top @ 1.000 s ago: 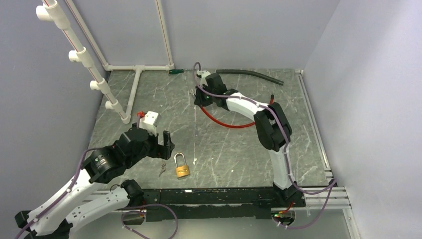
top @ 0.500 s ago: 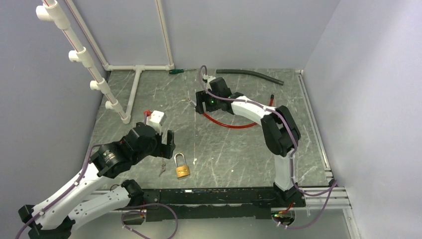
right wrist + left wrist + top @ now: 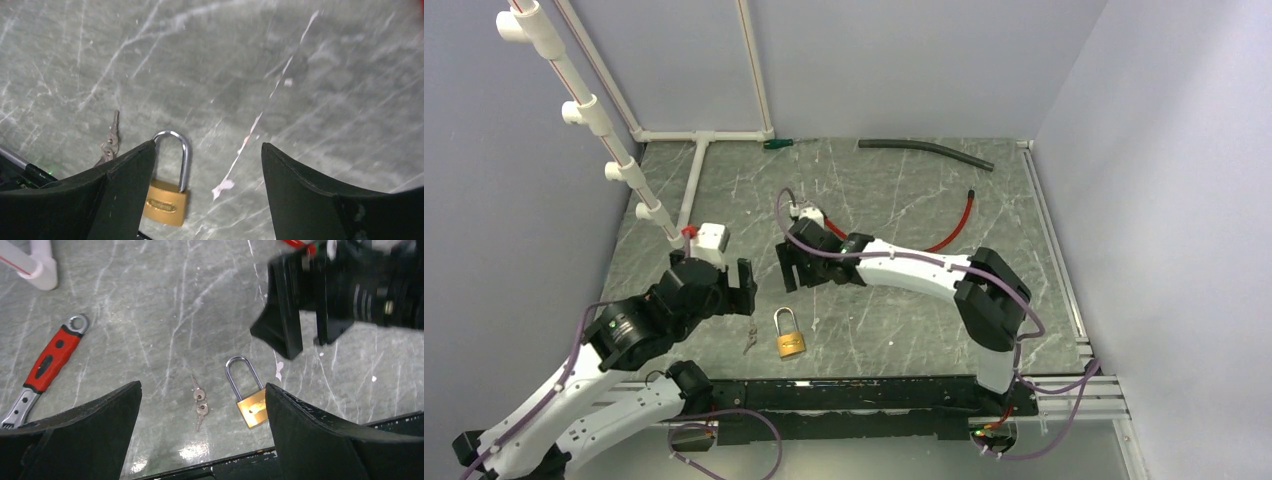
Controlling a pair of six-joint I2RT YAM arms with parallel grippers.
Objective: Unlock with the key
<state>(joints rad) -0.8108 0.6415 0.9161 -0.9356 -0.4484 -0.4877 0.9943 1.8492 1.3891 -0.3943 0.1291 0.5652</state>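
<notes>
A brass padlock [image 3: 790, 340] with a steel shackle lies flat near the table's front edge, shackle pointing away. Two small keys [image 3: 751, 342] on a ring lie just left of it, loose on the table. My left gripper [image 3: 742, 288] hovers open above and behind the keys; in the left wrist view the keys [image 3: 199, 402] and padlock [image 3: 248, 399] show between its fingers. My right gripper [image 3: 788, 267] hangs open just beyond the padlock, empty. Its wrist view shows the padlock [image 3: 167, 192] by the left finger and the keys [image 3: 110, 142] further left.
A red-handled wrench [image 3: 47, 362] lies left of the keys. A white PVC pipe frame [image 3: 699, 170] stands at the back left. A black hose [image 3: 924, 150], a red hose [image 3: 954, 225] and a green screwdriver [image 3: 776, 143] lie further back. A black rail [image 3: 844, 395] runs along the front edge.
My right arm has swung from the back of the table toward the front, ending near the padlock with its jaws wider. The left gripper shifted slightly left and stayed open.
</notes>
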